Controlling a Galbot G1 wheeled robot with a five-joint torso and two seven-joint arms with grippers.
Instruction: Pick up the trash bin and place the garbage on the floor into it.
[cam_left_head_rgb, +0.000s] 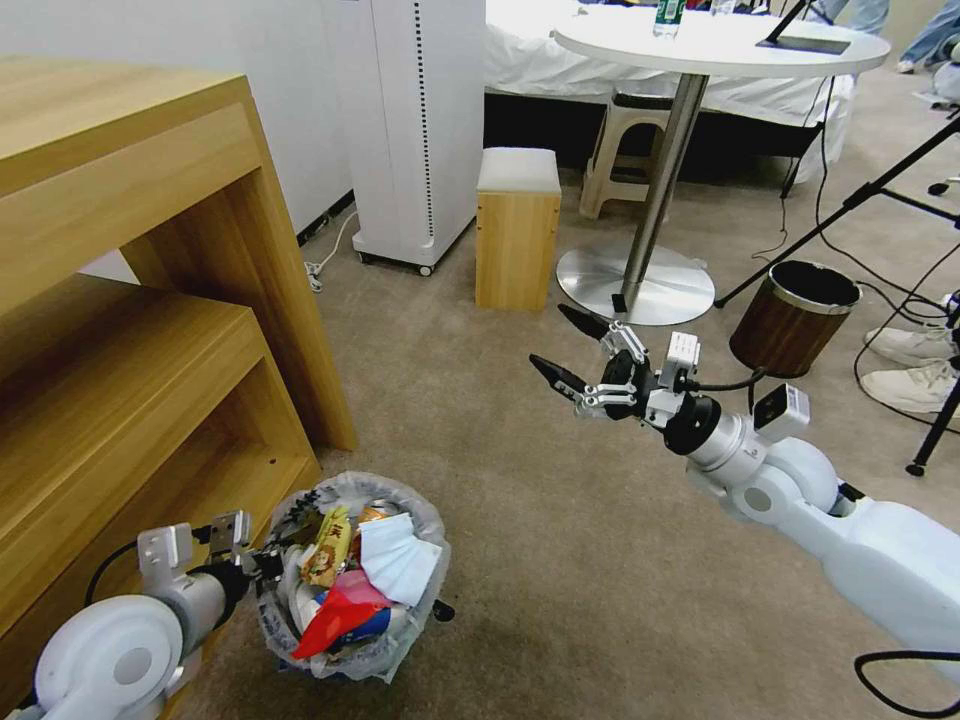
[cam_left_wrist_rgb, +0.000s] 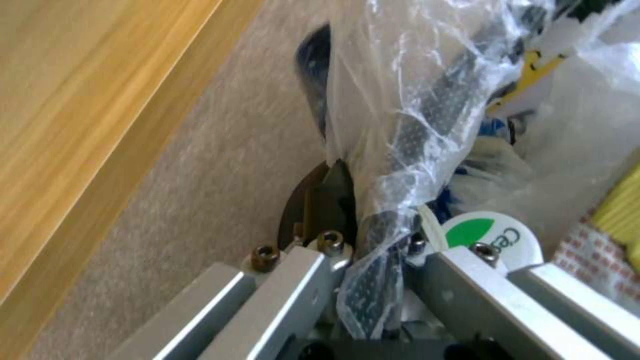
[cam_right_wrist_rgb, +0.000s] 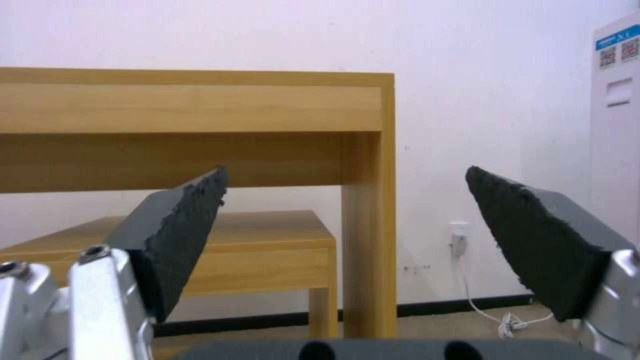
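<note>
At lower left, the left tool (cam_left_head_rgb: 262, 567) clamps the trash bin (cam_left_head_rgb: 400, 655) rim. The right tool (cam_left_head_rgb: 567, 350), mid-frame, is raised with fingers spread wide, empty.

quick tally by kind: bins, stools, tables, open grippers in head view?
Bins: 2, the bag-lined trash bin held at its rim by the left gripper, and a brown wood-look bin.
Stools: 2, a wooden box stool and a plastic stool.
Round tables: 1.
Open grippers: 1, the right gripper.
Total: 6
</note>
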